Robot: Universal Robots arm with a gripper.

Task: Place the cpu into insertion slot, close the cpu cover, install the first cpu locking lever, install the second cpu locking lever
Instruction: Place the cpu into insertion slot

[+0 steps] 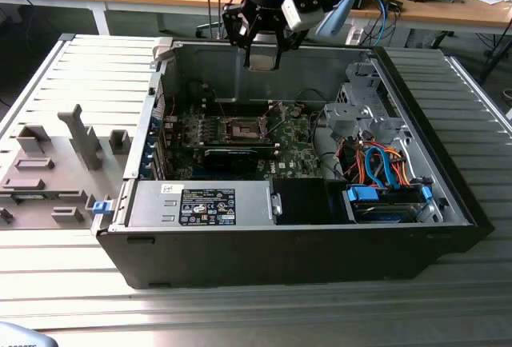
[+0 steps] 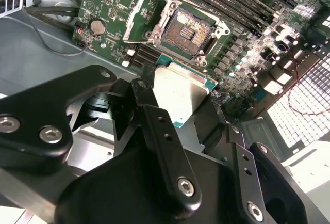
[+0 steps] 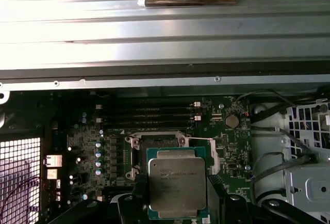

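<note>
First wrist view — chip gripped over the open socket

Nearest, the black two-finger gripper [image 3: 177, 195] is clenched on the flat, square, silver-grey cpu [image 3: 178, 180]. Beyond it, on the green circuit board [image 3: 229, 146], lies the square, silver-rimmed insertion slot [image 3: 154, 144], with its dark centre showing. The second wrist view shows the thin silver frame of the cpu cover [image 2: 142, 20] tilted open beside the slot. In the exterior view the gripper hangs at upper centre, over the black computer case [image 1: 320, 259].

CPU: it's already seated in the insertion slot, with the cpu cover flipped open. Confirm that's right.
Not seated. The cpu is held in the hand above the board, and the insertion slot lies empty, as the second wrist view shows. The cpu cover is flipped open, as stated.
</note>
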